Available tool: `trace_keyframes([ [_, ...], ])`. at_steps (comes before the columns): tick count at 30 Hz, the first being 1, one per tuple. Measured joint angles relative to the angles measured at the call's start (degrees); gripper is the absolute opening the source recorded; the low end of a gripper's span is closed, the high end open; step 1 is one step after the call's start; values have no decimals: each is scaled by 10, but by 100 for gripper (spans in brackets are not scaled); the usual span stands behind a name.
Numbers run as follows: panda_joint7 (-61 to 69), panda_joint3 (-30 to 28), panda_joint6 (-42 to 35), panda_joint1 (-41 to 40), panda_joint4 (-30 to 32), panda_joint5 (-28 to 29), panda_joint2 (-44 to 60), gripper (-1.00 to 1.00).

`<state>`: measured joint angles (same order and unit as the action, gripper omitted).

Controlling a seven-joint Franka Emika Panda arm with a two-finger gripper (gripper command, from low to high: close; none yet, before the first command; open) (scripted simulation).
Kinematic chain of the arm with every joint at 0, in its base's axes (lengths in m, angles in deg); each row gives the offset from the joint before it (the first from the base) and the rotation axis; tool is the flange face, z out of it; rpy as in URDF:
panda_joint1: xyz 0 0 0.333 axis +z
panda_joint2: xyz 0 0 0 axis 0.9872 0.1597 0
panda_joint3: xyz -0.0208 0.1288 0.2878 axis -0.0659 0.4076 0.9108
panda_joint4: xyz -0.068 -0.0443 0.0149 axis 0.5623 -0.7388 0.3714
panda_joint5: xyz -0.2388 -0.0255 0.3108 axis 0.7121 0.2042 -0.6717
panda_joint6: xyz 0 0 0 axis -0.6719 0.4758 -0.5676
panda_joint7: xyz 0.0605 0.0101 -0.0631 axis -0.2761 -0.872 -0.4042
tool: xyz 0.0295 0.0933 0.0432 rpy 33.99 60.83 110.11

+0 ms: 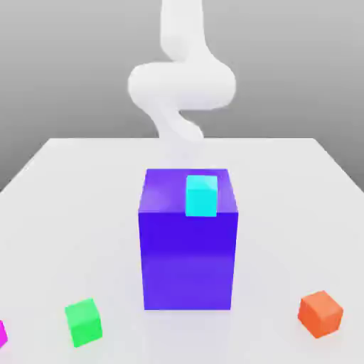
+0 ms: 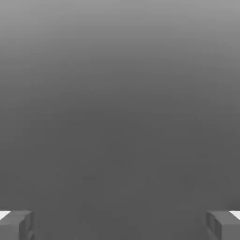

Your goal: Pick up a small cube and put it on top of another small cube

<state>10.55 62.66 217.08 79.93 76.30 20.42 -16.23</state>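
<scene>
Table (image 1: 85,185), white, fills the lower half of the exterior view, and one large purple block (image 1: 188,249) stands at its centre. One small cyan cube (image 1: 201,195) sits on the block's top face, toward the exterior view's right and near the front edge. Three more small cubes lie on the table along the bottom of the frame: one green cube (image 1: 83,322) at lower left, one orange cube (image 1: 320,313) at lower right, and one magenta cube (image 1: 2,333) cut off by the left edge. All three are well apart from each other and from the block. One white arm (image 1: 182,82) curls behind the block in the upper middle.

In the hand view, the gripper (image 2: 120,225) has two grey fingertips (image 2: 16,225) spread wide, with nothing between them; plain grey backdrop lies beyond.
</scene>
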Motion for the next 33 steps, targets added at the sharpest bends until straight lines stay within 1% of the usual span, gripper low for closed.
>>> trace_keyframes([
  [10,42,-73,50,-31,-24,1,209,0],
  [16,85,-117,79,-53,-39,-24,334,0],
  [19,113,-132,93,-78,-46,-45,398,0],
  [28,196,-141,133,-155,-69,-111,591,0],
  [31,220,-137,149,-186,-78,-128,654,0],
  [33,232,-126,174,-201,-86,-142,696,0],
])
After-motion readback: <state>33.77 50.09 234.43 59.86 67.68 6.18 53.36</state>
